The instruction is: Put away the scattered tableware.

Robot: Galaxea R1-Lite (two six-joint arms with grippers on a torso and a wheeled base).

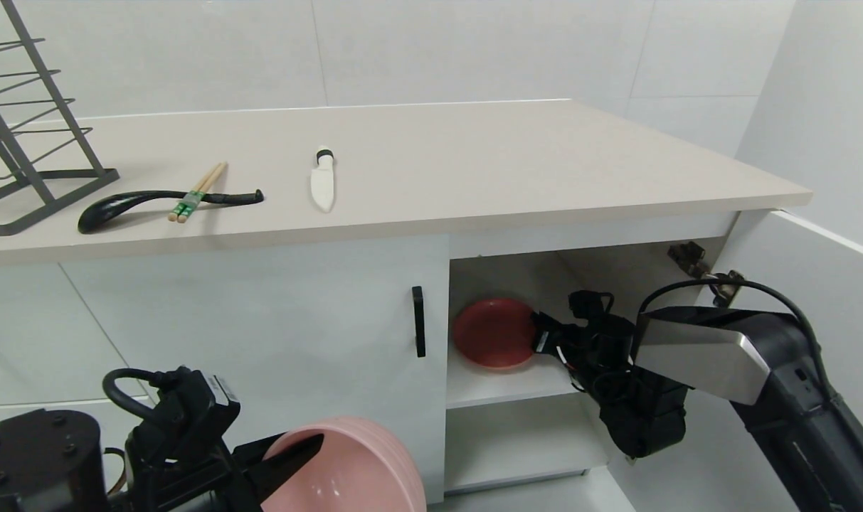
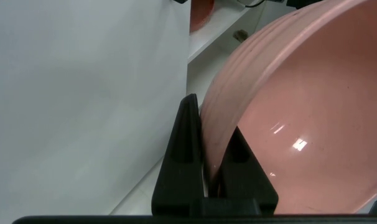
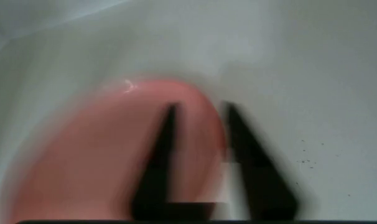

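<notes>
Low at the robot's left, the left tool (image 1: pixel 296 449) is clamped on the rim of a pink bowl (image 1: pixel 353 469). One dark finger lies inside the bowl and the other against its ribbed outer wall, as the left wrist view shows (image 2: pixel 210 124). The bowl (image 2: pixel 300 112) is held tilted, its hollow facing up and toward the robot, in the air in front of the closed white cabinet door (image 1: pixel 260 320). The door's black handle (image 1: pixel 418 321) stands above the bowl and just to its right.

Farther right, the right tool (image 1: pixel 545 340) is inside the open cabinet compartment, at the right edge of a red plate (image 1: pixel 491 331). The plate lies flat on the upper shelf (image 1: pixel 502 387), toward the left of the compartment. From the right wrist, the tool's (image 3: pixel 200 109) two fingers stand apart with the rim of the plate (image 3: pixel 95 162) running between them. The picture is too blurred to tell whether they touch it.

Above both tools, on the bench (image 1: pixel 509 156), the other tableware lies well to the left of the right tool. A black ladle (image 1: pixel 118 205) lies on its side with a pair of wooden chopsticks (image 1: pixel 196 192) resting across its handle. A white knife (image 1: pixel 322 181) lies apart, to the right of them. A dark wire dish rack (image 1: pixel 25 142) stands at the bench's far left, just beyond the ladle's scoop.
</notes>
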